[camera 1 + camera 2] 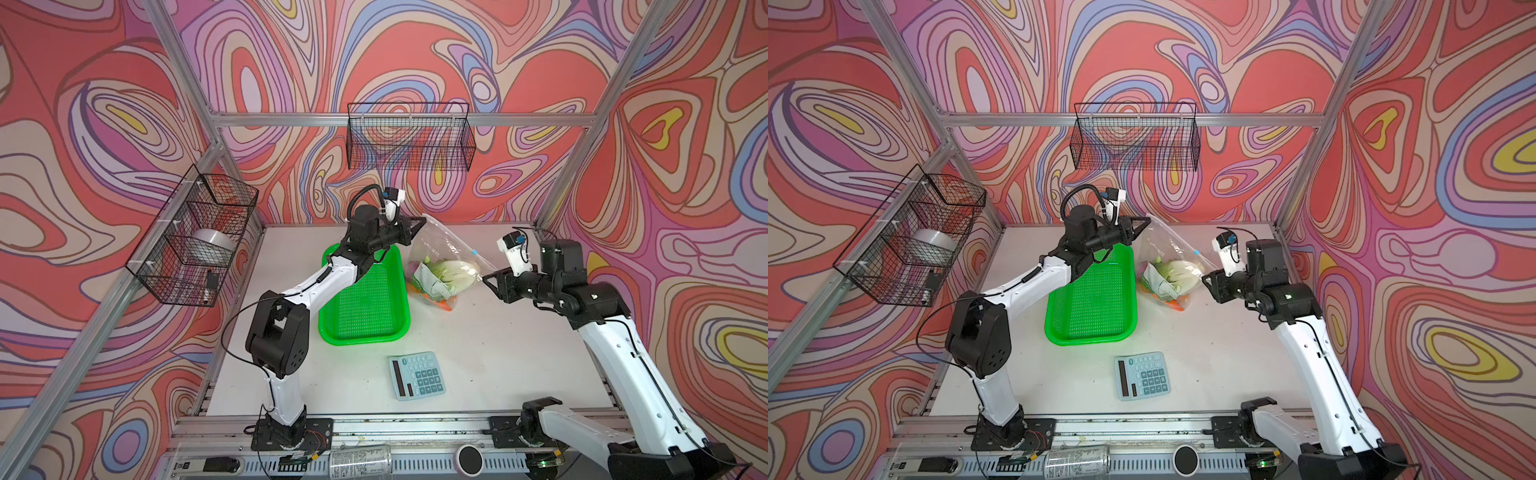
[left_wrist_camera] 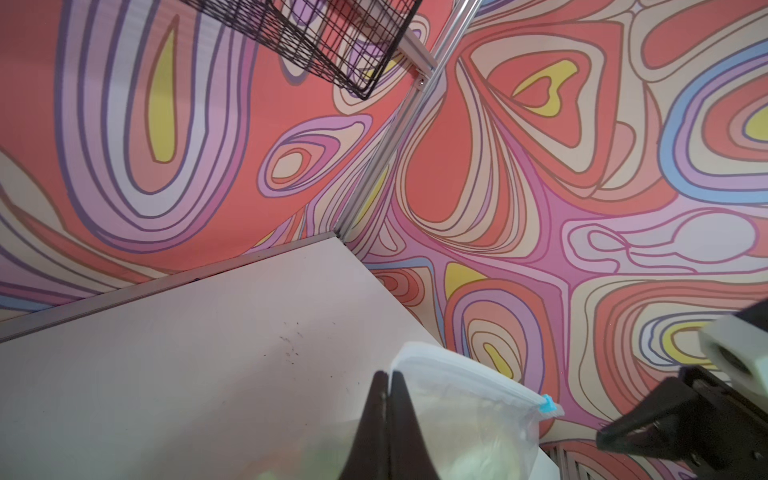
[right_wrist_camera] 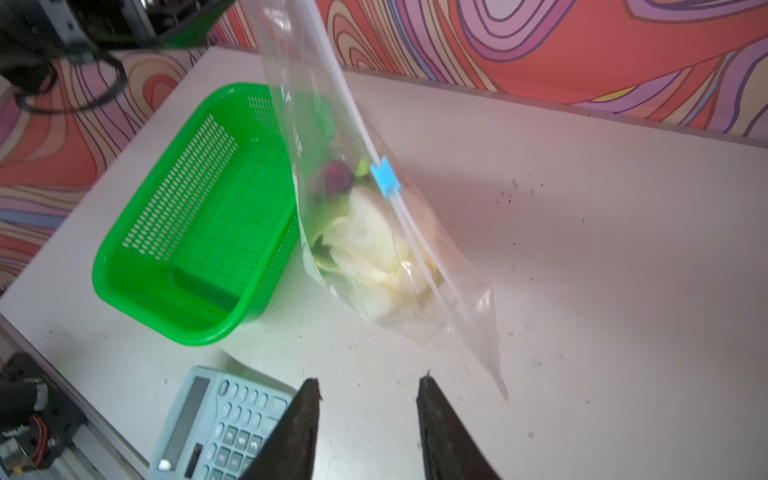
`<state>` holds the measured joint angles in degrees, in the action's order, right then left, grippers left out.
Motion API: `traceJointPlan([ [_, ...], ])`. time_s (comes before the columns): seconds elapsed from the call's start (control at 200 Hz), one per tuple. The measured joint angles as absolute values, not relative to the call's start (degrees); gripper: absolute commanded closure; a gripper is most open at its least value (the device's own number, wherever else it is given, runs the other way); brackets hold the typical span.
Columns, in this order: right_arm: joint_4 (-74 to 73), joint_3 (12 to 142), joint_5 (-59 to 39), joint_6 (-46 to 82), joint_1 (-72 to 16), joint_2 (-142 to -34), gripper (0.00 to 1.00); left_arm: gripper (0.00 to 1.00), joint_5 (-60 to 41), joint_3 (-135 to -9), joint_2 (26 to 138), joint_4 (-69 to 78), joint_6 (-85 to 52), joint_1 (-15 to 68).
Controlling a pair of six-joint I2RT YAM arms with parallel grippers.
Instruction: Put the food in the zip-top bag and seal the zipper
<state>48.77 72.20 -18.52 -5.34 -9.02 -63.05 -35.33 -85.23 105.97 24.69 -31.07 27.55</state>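
Sealing step: the left gripper (image 2: 386, 376), clenched on a corner of the zip-top bag (image 1: 440, 245), holds it up with the food (image 1: 446, 272) inside. The right gripper (image 3: 370, 384), jaws apart and empty, faces the zipper (image 3: 354, 109). The next move likely calls for pinching the slider (image 3: 384, 176), which sits nearer the zipper's free end.

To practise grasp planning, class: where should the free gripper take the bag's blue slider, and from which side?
Pinch the slider tab across its two flat faces, coming from the right gripper's side, jaws straddling the zipper. The left gripper holds the bag's top corner, so the strip runs taut and slanted.
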Motion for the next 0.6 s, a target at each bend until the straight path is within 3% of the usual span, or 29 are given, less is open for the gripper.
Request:
traceJointPlan([
  [0.245,41.4,76.8,-21.7,-8.3,-9.0,-71.7,0.52,1.00,-39.3,-83.8,106.0,26.2,-30.8,27.6],
  [0.601,39.2,77.7,-28.6,-14.6,-6.5,-74.6,0.60,1.00,-40.9,-83.7,106.0,26.3,-30.4,27.3],
])
